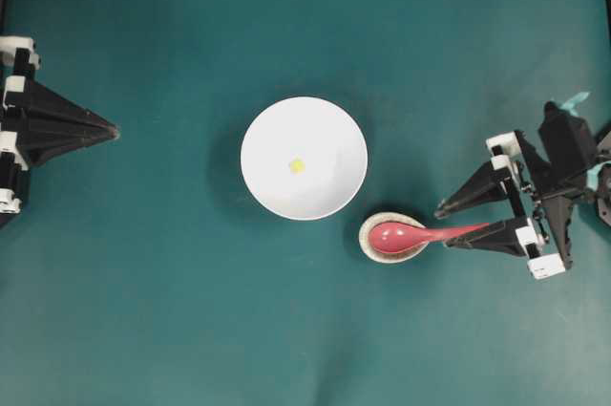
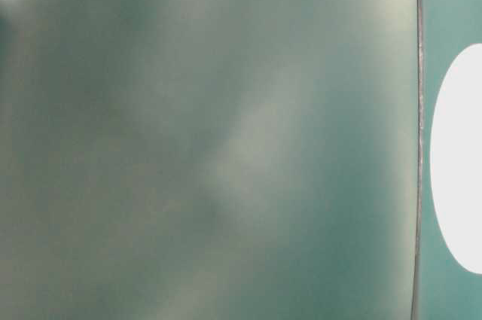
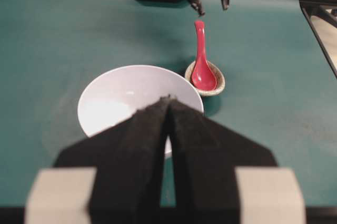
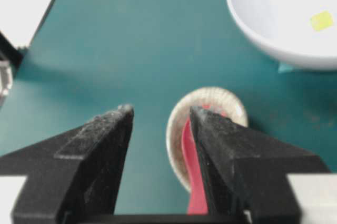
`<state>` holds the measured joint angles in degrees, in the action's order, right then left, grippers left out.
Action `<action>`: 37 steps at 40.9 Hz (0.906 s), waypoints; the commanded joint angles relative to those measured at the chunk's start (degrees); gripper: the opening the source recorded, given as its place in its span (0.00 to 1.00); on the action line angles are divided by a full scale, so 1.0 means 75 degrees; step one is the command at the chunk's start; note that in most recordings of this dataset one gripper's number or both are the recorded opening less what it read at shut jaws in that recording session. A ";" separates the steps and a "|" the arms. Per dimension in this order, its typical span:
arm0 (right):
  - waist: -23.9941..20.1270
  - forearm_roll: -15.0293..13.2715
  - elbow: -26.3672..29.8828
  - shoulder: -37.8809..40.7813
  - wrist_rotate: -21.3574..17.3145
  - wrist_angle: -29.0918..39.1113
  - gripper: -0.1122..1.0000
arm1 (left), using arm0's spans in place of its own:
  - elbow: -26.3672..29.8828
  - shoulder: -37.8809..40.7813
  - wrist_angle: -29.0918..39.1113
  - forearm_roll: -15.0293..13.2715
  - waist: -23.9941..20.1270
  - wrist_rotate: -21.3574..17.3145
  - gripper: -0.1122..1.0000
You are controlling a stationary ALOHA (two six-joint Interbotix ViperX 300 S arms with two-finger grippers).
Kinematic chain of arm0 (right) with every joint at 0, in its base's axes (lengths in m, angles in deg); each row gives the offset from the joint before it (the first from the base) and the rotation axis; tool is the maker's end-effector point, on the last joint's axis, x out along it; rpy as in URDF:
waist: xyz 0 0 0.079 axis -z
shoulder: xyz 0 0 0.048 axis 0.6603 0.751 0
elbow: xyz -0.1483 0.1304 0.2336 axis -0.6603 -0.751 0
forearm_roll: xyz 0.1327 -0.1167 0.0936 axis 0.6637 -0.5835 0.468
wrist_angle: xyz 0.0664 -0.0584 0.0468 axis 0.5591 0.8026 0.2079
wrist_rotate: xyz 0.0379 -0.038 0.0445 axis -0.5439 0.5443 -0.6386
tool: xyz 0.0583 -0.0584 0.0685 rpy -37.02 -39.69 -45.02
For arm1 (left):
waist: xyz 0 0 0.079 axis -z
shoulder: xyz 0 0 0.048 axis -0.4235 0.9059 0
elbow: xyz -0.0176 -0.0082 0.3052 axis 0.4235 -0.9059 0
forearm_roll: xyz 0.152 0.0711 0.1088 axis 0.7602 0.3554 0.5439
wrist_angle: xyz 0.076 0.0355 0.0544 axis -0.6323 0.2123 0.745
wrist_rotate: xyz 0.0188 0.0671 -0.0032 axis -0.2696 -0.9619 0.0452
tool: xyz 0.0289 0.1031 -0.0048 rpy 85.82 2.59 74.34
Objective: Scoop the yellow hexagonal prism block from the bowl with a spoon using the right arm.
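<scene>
The left pincer (image 1: 113, 129) is resting at the left edge of the green tabletop (image 1: 172, 310) in the overhead view, its two black fingers pressed together into a point with nothing between them. In the left wrist view the same pincer (image 3: 168, 100) is showing its tips meeting in front of the middle of the bowl (image 3: 113, 95).

Well to the right of that pincer, the white bowl (image 1: 272, 138) is sitting on the tabletop, and the yellow hexagonal prism block (image 1: 297, 165) is lying loose on the bowl's floor, close to its centre (a tiny fleck against the white). The right wrist view is catching the block (image 4: 321, 20) in the bowl (image 4: 263, 2) too, ahead and to the right of the right pincer.

Just right of and below the bowl, the speckled spoon rest (image 1: 374, 224) is holding the scoop of the pink-red spoon (image 1: 401, 236), whose handle is pointing toward the right pincer (image 1: 445, 226).

The right pincer is standing wide, fingers spread. The handle's end is reaching the lower finger (image 1: 482, 236) in the overhead view; in the right wrist view the spoon (image 4: 194, 163) is lying beside the inner face of the right-hand finger (image 4: 224, 145), with the other finger apart from it. Whether that finger is touching the handle cannot be told.

The table-level view is a green blur.
</scene>
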<state>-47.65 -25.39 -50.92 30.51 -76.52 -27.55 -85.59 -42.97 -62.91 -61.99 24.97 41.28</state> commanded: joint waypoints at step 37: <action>-0.1289 0.2965 -0.0434 0.3609 0.1359 -0.5391 0.57 | 0.0211 0.0047 -0.0223 0.0023 -0.0012 0.0000 0.09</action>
<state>-55.65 -5.08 -54.52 56.44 -66.76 -65.69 -85.59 -42.97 -63.70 -61.99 24.97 41.28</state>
